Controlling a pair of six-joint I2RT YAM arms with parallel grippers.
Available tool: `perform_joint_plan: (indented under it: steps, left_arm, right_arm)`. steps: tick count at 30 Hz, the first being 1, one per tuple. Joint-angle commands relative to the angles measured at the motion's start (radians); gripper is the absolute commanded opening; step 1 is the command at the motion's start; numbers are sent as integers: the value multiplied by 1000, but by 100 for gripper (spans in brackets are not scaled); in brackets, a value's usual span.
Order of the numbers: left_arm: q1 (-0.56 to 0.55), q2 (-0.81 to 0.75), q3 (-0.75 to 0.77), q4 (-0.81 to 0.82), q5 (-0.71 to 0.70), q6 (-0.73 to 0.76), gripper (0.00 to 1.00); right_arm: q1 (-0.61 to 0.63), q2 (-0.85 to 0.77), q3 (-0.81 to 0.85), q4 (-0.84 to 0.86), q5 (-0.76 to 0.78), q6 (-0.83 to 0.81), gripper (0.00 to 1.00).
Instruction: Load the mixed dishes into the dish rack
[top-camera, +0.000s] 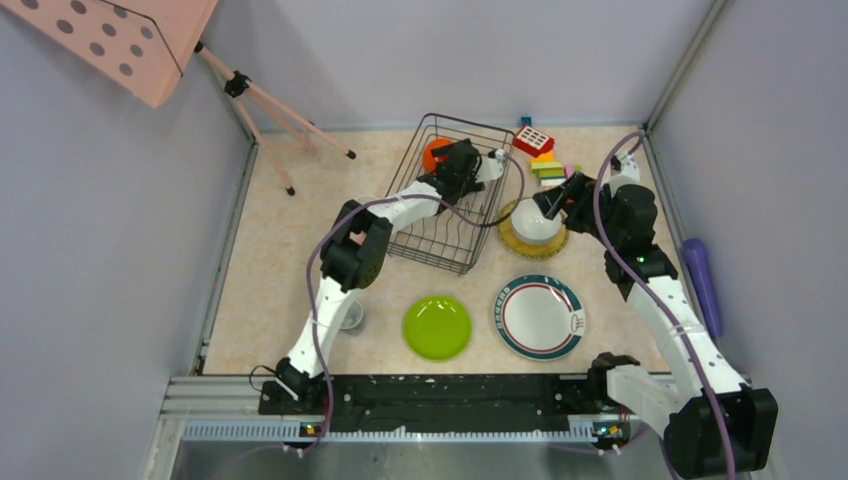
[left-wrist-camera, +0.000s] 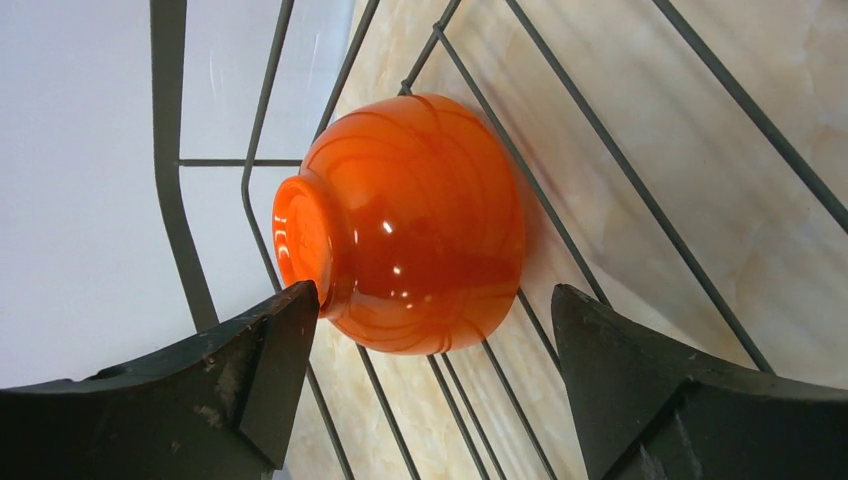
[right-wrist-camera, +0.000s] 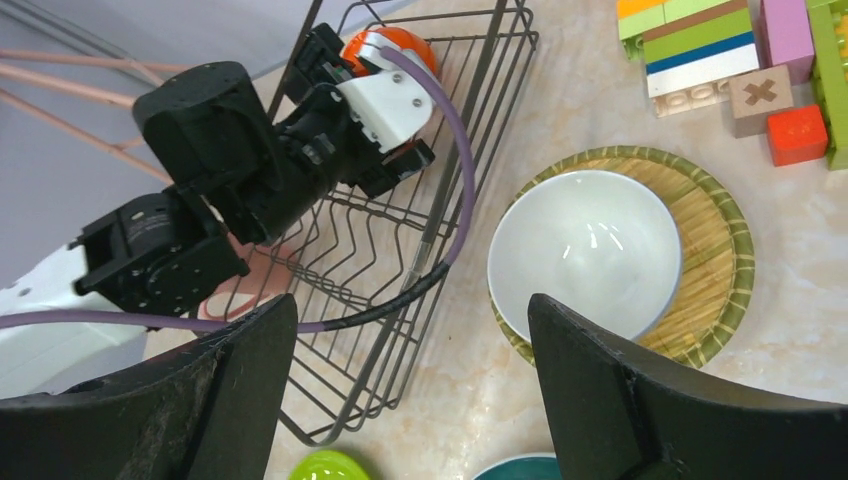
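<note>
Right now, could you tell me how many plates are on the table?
2: the round lime-green plate lies near-side centre; the white green-rimmed plate just right of it.

We see a glossy, smooth orange bowl (left-wrist-camera: 410, 220) on the thin dark metal wire of the dish rack (top-camera: 445, 245), and a shiny white bowl (right-wrist-camera: 585, 250) on a woven straw mat (right-wrist-camera: 715, 215).

Plain pale grey walls (top-camera: 450, 50) close this spot in on three sides, meeting at slim metal corner posts (top-camera: 683, 62). Underfoot for everything is a beige tabletop with a marbled stone pattern (top-camera: 290, 270), evenly lit, with only soft shadows. In the far left corner a pink tripod stand (top-camera: 275, 115) plants its thin splayed legs on that surface and carries a tilted pink board with dark round dots (top-camera: 130, 40). A grooved silver metal rail (top-camera: 200, 405) runs along the near edge.
</note>
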Motion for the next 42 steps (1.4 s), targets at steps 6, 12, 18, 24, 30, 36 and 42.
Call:
perform_joint_plan:
  steps: [6,12,18,24,30,36,42]
  left_arm:
    - [8,-203,-21,-47,130,-203,91]
    - [6,-305,-34,-108,112,-437,77]
    - [15,-369,-77,-136,44,-750,3]
    - [63,-307,4,-214,64,-974,0]
    - [123,-220,91,-314,148,-1126,0]
    - [156,-123,165,-336,203,-1140,0]
    - [166,-57,203,-288,262,-1158,0]
  right_arm:
    - [9,-15,61,-43,17,-25,84]
    - [8,-14,60,-67,19,-25,83]
    - [8,-31,43,-94,34,-34,82]
    - [9,-56,28,-105,40,-35,82]
    - [9,-51,25,-99,40,-34,82]
    - [9,-25,6,-79,39,-26,82]
    - [9,23,-14,-62,75,-14,82]
